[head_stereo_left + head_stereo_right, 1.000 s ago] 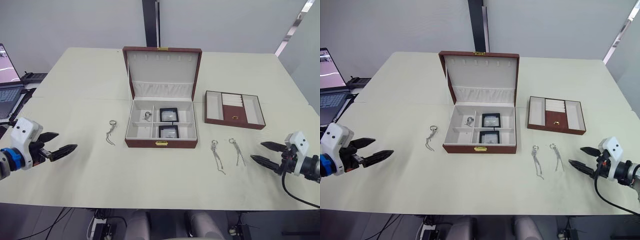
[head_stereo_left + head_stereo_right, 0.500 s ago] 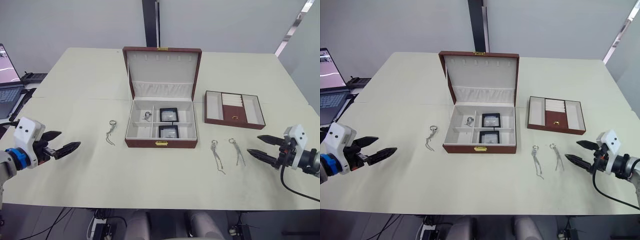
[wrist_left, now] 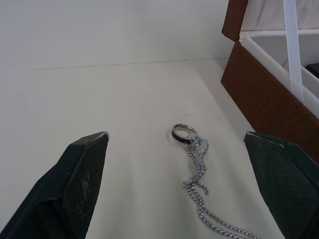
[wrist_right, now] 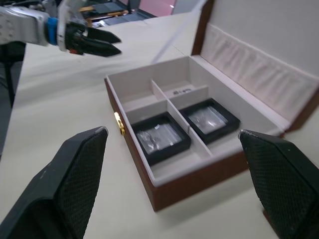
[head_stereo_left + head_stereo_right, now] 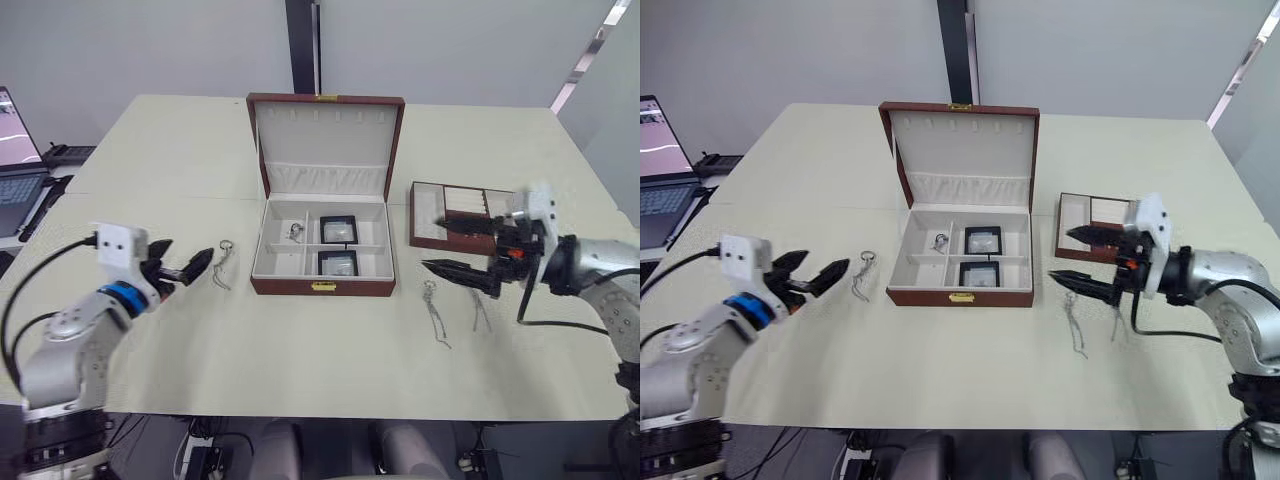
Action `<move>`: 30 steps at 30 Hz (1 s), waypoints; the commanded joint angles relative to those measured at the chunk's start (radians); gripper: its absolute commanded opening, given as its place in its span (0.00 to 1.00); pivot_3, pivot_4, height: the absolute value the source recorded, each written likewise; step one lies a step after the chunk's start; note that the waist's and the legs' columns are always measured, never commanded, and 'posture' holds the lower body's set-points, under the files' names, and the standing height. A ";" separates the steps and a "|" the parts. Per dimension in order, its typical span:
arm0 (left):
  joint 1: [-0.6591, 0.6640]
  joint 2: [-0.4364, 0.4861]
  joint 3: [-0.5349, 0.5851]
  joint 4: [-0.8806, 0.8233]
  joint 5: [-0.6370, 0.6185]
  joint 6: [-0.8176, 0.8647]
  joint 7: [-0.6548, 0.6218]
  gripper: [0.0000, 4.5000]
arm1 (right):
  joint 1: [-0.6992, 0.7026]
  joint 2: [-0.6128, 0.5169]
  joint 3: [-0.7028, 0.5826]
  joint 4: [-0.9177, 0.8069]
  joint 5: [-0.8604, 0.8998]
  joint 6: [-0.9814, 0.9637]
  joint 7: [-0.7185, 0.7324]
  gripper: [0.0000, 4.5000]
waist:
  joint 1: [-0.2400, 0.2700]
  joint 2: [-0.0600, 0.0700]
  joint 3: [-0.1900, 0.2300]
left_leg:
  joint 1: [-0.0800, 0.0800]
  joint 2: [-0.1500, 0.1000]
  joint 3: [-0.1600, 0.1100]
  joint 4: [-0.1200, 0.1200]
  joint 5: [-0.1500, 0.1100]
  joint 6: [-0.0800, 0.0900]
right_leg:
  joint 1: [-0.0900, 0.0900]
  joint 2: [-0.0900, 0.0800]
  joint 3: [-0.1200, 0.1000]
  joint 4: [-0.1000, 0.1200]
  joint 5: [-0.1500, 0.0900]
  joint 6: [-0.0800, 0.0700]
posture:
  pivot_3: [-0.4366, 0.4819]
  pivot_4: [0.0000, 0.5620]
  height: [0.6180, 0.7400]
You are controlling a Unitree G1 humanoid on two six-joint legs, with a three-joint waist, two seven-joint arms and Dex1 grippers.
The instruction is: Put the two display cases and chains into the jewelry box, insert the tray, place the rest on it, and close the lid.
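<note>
Both display cases (image 5: 338, 246) sit in the open jewelry box (image 5: 322, 285). The left gripper (image 5: 186, 268), fingers spread wide, hovers beside the chain (image 5: 221, 264) left of the box. The right gripper (image 5: 452, 247), also wide open, hovers over the chains in front of the tray (image 5: 427, 222).

No writing, label, brand mark or number can be read anywhere in these views. The laptop (image 5: 12, 170) at the table's left edge shows a lit screen, but whatever it displays is too small to make out.

Open jewelry box (image 5: 322, 285), two display cases (image 5: 338, 230) inside
</note>
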 commanded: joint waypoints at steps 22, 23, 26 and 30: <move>-0.064 -0.119 -0.145 0.075 0.163 -0.016 0.177 1.00 | -0.133 0.059 0.070 0.002 0.001 0.029 0.007 1.00 | 0.001 0.000 0.000 | 0.000 0.000 0.000 0.000 0.000 0.000 | 0.000 0.000 0.000 0.000 0.000 0.000 | 0.48 0.27 1.00; -0.063 -0.120 -0.146 0.080 0.164 -0.014 0.177 1.00 | -0.131 0.058 0.069 -0.001 0.001 0.030 0.008 1.00 | 0.001 0.000 0.000 | 0.000 0.000 0.000 0.000 0.000 0.000 | 0.000 0.000 0.000 0.000 0.000 0.000 | 0.48 0.27 1.00; -0.060 -0.119 -0.148 0.094 0.171 -0.006 0.180 1.00 | -0.124 0.055 0.066 -0.005 0.001 0.033 0.008 1.00 | 0.001 0.000 0.000 | 0.000 0.000 0.000 0.000 0.000 0.000 | 0.000 0.000 0.000 0.000 0.000 0.000 | 0.48 0.27 1.00; -0.062 -0.116 -0.158 0.103 0.174 -0.010 0.160 0.87 | -0.120 0.054 0.064 -0.009 0.003 0.036 0.008 1.00 | 0.001 0.000 -0.001 | 0.000 0.000 0.000 0.000 0.000 0.000 | 0.000 0.000 0.000 0.000 0.000 0.000 | 0.48 0.27 1.00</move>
